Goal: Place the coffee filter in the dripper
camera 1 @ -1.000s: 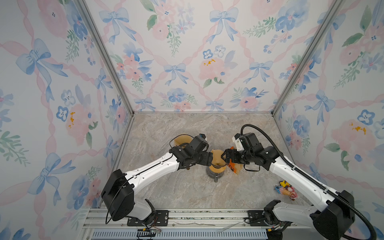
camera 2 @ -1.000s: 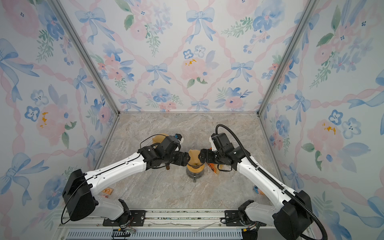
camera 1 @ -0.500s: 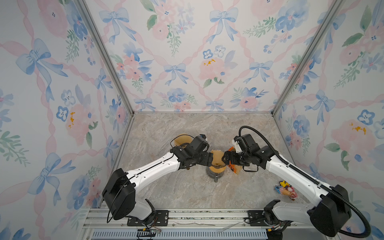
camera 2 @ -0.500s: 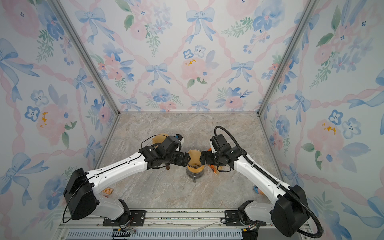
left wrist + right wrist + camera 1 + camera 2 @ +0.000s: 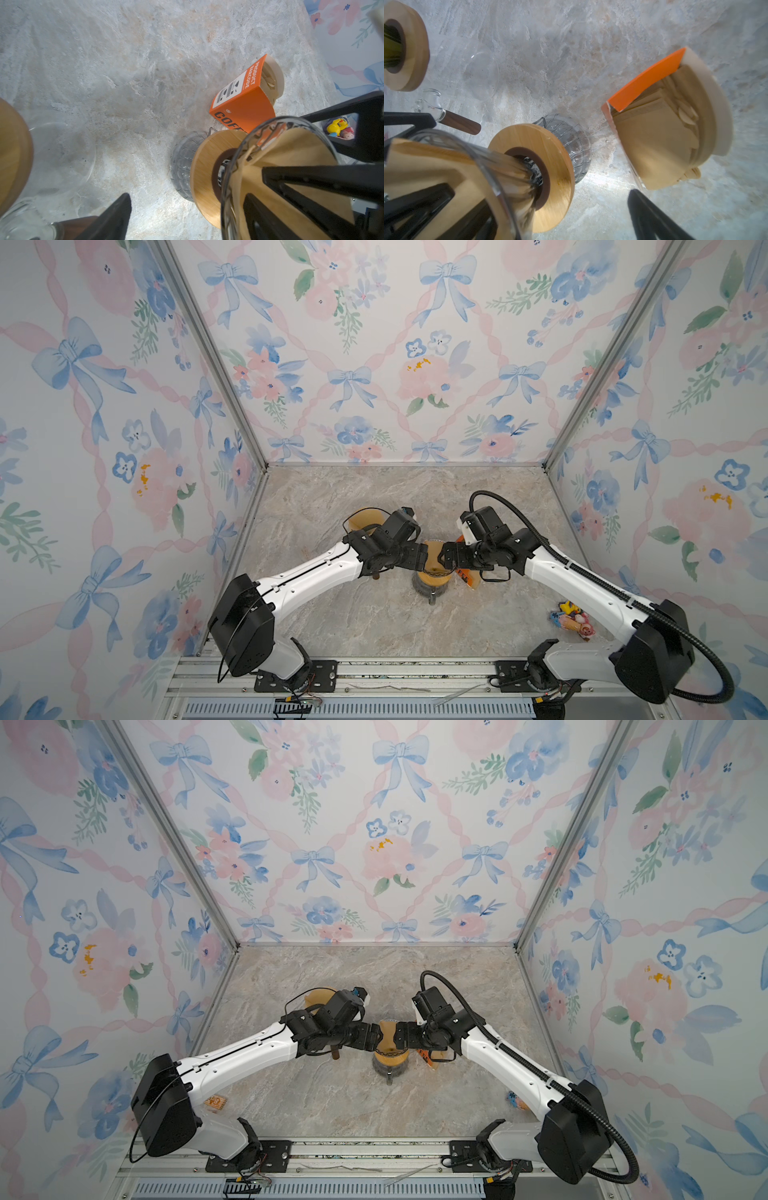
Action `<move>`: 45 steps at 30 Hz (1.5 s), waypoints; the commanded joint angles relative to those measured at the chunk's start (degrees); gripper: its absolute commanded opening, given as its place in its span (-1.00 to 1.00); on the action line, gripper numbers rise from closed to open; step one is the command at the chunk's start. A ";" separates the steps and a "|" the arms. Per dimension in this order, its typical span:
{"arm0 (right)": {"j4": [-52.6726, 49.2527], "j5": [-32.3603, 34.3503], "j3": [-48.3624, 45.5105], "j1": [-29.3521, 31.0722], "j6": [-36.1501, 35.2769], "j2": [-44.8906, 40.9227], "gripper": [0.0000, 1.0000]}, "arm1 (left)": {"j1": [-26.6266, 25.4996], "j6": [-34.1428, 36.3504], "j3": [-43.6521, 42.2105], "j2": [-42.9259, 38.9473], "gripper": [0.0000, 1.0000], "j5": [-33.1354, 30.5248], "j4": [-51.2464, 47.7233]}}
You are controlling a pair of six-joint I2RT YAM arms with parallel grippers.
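The 2 arms are meeting over the dripper (image 5: 205, 166), which is standing on a ribbed glass jug (image 5: 577, 143) near the middle of the counter (image 5: 374, 497). The brown paper coffee filter (image 5: 434, 552) is sitting inside the dripper's glass cone, with its upper edge poking above the rim.

The left gripper (image 5: 424, 558) is reaching in from the left with its fingers apart. 1 finger (image 5: 311, 180) is lying inside the cone against the paper, and the other is hanging outside over the counter. The right gripper (image 5: 444, 559) is mirroring it from the opposite side, fingers spread wide, 1 inside on the filter and 1 outside. Neither is clamping anything.

An orange box (image 5: 243, 106) of spare filters is sitting just beside the jug on the right arm's side. A 2nd dripper (image 5: 365, 520) is sitting behind the left wrist.
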 commanded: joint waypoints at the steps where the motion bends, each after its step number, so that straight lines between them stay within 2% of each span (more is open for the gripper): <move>1: 0.19 0.56 0.59 1.30 0.65 1.58 0.93 | -0.18 -0.66 2.28 0.33 0.74 0.91 -0.62; 19: -1.75 6.71 1.89 2.99 2.25 4.39 0.94 | 0.62 0.62 4.84 4.44 0.73 0.02 -0.72; 32: 0.27 2.66 1.17 2.73 0.88 -0.38 0.94 | 1.40 0.78 6.07 6.61 0.73 -0.26 -0.66; 45: 0.78 -1.25 1.09 -0.78 1.24 -3.35 0.95 | 1.49 0.44 6.06 6.89 0.73 0.87 -0.65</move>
